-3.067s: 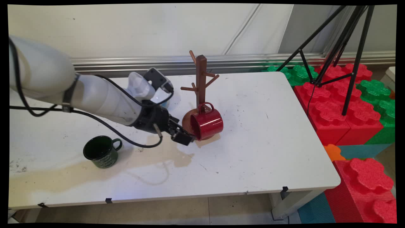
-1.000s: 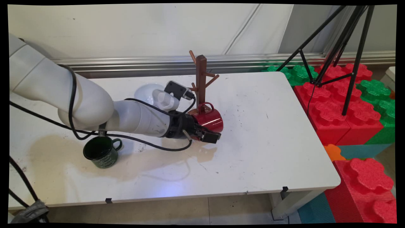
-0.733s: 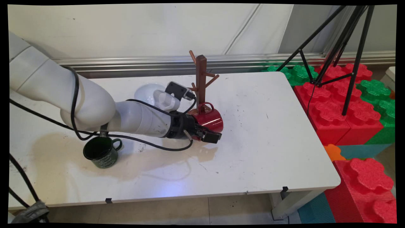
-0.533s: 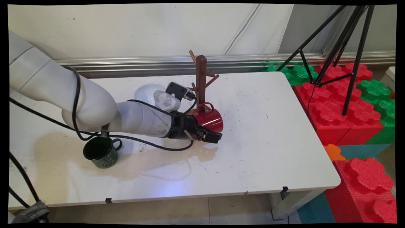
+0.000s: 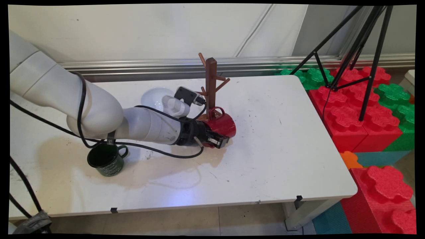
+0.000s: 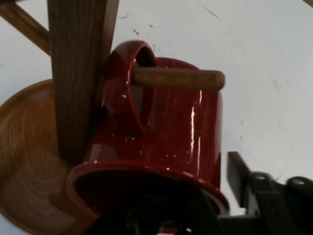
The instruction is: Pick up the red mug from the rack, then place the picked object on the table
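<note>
The red mug (image 5: 223,124) hung by its handle on a low peg (image 6: 181,78) of the wooden mug tree (image 5: 211,83). It was tipped on its side with its mouth towards the gripper (image 5: 220,142), near the middle of the tabletop (image 5: 282,149) and somewhat towards the far edge. The gripper was at the mug's rim, on the side nearer the table's near edge. Whether it had clamped the wall or only stood against it could not be told from either view.

In the hand view the peg ran right through the handle loop, and the mug's side lay against the tree's trunk above its round base (image 6: 29,161). A pull straight back or sideways would probably catch the handle on the peg and drag or topple the light tree. A weak hold on the glossy wall might let the mug slip and drop onto the base.

The red mug's inside was dark, and nothing showed in it. A green mug (image 5: 108,162) stood upright towards the tabletop's near left corner, well apart from the gripper and under the arm's cables. Its inside was too dark to tell what it held. A white bowl (image 5: 154,96) sat towards the far edge, left of the tree and partly hidden by the arm, so its contents were not visible.
</note>
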Robot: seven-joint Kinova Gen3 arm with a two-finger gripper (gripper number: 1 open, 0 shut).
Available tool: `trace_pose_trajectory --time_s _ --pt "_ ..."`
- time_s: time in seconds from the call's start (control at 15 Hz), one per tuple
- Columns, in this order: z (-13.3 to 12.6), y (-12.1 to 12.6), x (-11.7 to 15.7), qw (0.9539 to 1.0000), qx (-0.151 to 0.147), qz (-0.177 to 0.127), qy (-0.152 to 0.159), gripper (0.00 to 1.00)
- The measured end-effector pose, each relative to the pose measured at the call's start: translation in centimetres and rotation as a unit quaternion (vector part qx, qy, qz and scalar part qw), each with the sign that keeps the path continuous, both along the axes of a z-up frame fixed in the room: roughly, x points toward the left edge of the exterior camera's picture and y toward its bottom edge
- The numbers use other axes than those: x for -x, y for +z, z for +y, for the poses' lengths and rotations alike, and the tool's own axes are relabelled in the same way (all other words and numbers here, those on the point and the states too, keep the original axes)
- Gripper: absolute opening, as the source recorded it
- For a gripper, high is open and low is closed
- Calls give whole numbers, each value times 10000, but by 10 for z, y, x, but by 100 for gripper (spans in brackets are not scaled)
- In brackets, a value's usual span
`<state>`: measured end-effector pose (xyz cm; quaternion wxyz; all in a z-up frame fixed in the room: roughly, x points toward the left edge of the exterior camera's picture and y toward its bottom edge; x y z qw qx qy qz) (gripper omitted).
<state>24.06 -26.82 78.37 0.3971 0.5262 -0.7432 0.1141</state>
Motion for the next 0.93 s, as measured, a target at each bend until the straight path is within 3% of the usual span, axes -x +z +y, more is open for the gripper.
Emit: trace_pose_trajectory --time_s 0.93 --pt "19 14 3 9998 116 -25 -157 0"
